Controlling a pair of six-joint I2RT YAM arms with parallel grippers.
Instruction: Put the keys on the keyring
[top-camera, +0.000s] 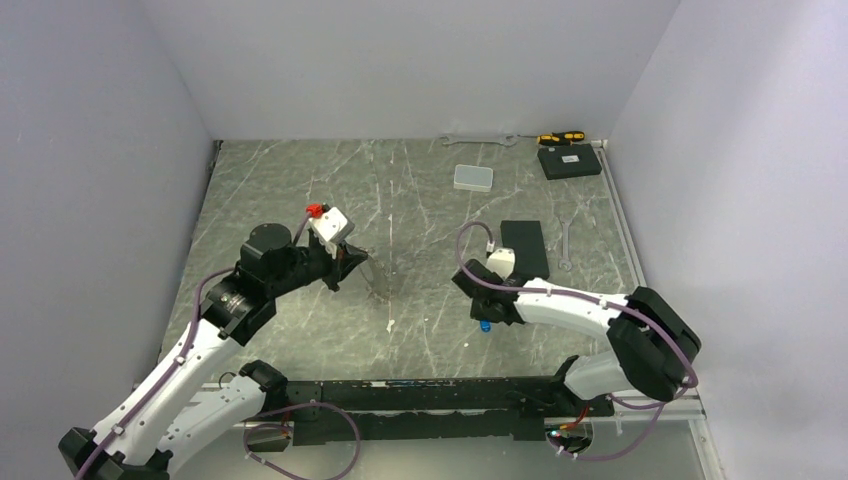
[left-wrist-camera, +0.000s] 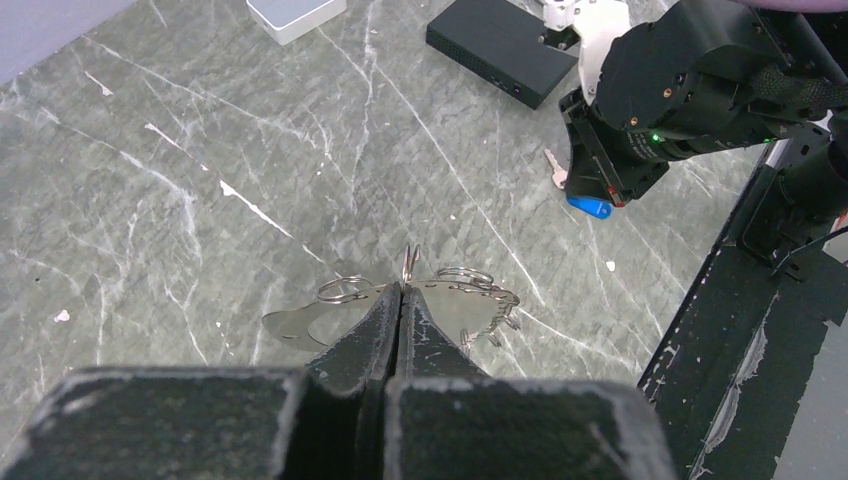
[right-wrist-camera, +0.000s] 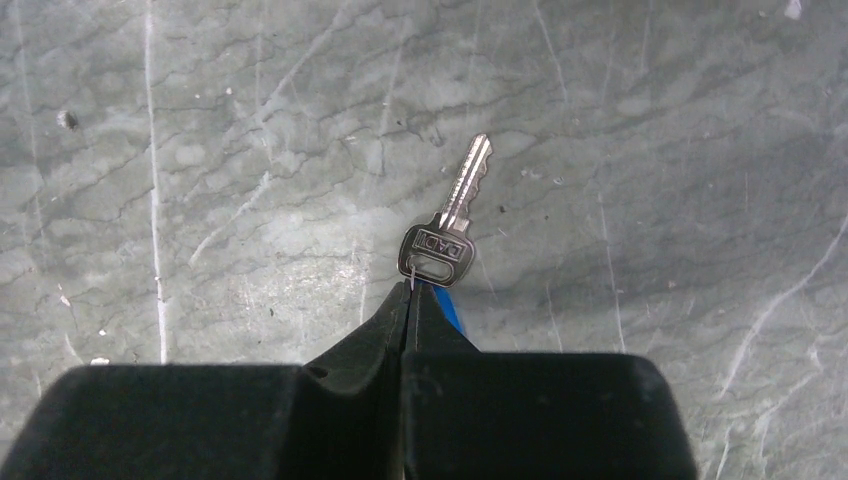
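Note:
My left gripper (top-camera: 353, 262) is shut on the keyring (left-wrist-camera: 470, 300), a thin silvery loop with a flat shiny band and small rings, and holds it above the table. In the left wrist view the closed jaws (left-wrist-camera: 402, 290) pinch it at the top. My right gripper (top-camera: 484, 316) is low over the table, right of the left one. In the right wrist view its jaws (right-wrist-camera: 409, 290) are shut on a thin wire through the head of the silver key (right-wrist-camera: 455, 215). The blue key (right-wrist-camera: 452, 312) shows just behind the right finger, and also in the top view (top-camera: 486, 325).
A black flat box (top-camera: 525, 248) and a wrench (top-camera: 566, 245) lie just behind the right gripper. A clear box (top-camera: 473, 178), another wrench (top-camera: 480, 139), a screwdriver (top-camera: 560, 137) and a dark box (top-camera: 569, 161) sit at the back. The black base rail (top-camera: 420, 395) runs along the near edge.

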